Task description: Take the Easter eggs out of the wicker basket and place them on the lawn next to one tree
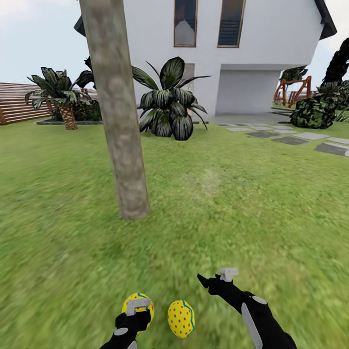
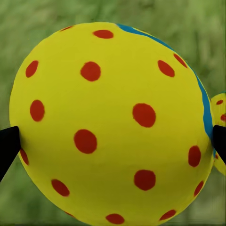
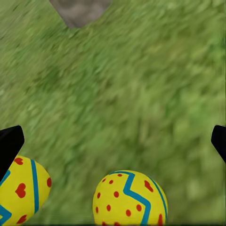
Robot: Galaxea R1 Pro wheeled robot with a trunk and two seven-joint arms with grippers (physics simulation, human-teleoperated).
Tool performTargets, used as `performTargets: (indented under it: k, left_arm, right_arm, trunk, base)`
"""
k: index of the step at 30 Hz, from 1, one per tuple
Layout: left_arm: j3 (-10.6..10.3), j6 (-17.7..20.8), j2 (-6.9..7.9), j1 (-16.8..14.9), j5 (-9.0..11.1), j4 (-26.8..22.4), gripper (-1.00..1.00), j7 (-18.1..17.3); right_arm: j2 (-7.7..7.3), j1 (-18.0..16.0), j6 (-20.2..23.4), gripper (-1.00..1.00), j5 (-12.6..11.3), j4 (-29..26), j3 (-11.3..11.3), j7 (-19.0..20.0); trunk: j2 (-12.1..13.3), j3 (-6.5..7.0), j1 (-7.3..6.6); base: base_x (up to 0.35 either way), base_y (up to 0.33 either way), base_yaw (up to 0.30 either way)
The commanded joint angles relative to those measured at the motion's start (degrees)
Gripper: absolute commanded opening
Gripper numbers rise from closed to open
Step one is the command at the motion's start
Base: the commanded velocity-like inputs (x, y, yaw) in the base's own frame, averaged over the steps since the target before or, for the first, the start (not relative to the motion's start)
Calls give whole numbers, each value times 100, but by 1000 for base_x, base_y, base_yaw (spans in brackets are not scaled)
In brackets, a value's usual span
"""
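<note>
Easter eggs first: from my head camera, one egg (image 1: 138, 306) sits pinched in my left gripper (image 1: 135, 315) low over the lawn (image 1: 232, 208), and a second egg (image 1: 181, 318) lies on the grass just beside it. My right gripper (image 1: 215, 280) hangs near, fingers spread, holding nothing. The tree (image 1: 118, 121) rises ahead, well apart from both eggs.

My left wrist camera shows the held egg (image 2: 110, 125) pressed between both dark fingertips (image 2: 8, 148).

My right wrist camera shows the held egg and the one on the grass, my fingertips (image 3: 10, 143) wide apart, and the trunk base (image 3: 79, 10) beyond.
</note>
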Motion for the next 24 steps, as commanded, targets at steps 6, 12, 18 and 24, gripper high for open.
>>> performTargets:
  k: [6, 12, 18, 24]
  left_arm:
    - [-39, 21, 1, -2, 19, -11, -100, 46]
    - [-49, 21, 6, -4, 17, -11, -100, 30]
    - [-52, 21, 0, -5, 17, -11, -100, 20]
    - [-54, 21, 7, -6, 9, -7, -100, 33]
  right_arm:
    - [7, -3, 54, 100, -45, -5, -25, 31]
    - [7, -3, 54, 100, -45, -5, -25, 31]
    - [7, -3, 54, 100, -45, -5, -25, 31]
    - [7, -3, 54, 100, -51, -5, -25, 31]
  trunk:
    - [-8, -95, 9]
    - [-16, -228, 24]
    - [-23, -338, 37]
    - [-23, -338, 37]
  base:
    - [0, 0, 0]
    - [0, 0, 0]
    - [0, 0, 0]
    - [46, 0, 0]
